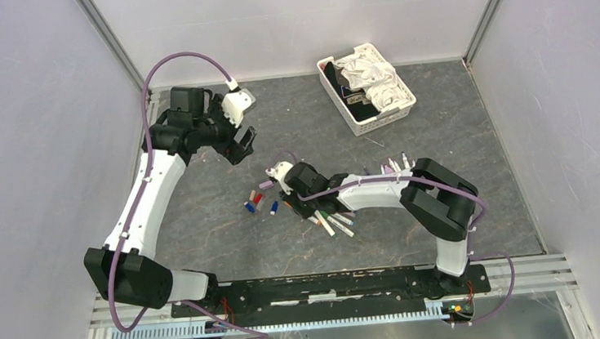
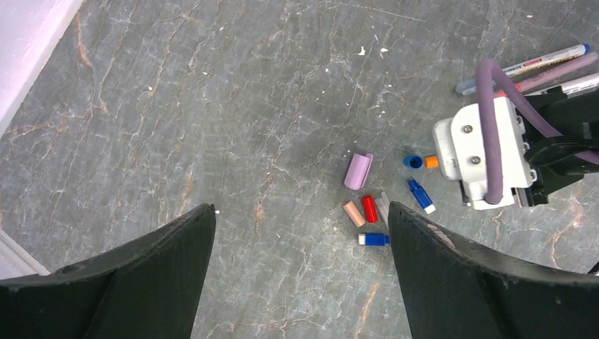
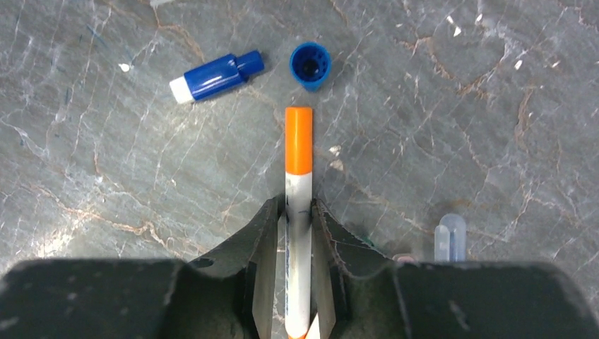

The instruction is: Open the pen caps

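Observation:
My right gripper [image 3: 298, 212] is shut on the white barrel of a pen [image 3: 298, 240], low over the table. Its orange cap [image 3: 298, 140] sticks out ahead of the fingers. Just beyond it, a blue cap [image 3: 310, 65] stands on end and a blue cap with a white tip [image 3: 215, 76] lies flat. Red [image 2: 369, 209], pink [image 2: 353, 213], lilac [image 2: 358, 171] and blue [image 2: 374, 239] loose caps lie together below my left gripper [image 2: 300, 208]. That gripper is open, empty and raised above the table at the back left [image 1: 241, 146]. More pens [image 1: 330, 220] lie under the right arm.
A white basket [image 1: 355, 120] of cloth stands at the back right. A second group of pens [image 1: 394, 164] lies beside the right arm's elbow. A clear cap [image 3: 450, 239] rests to the right of the right fingers. White walls enclose the table on three sides.

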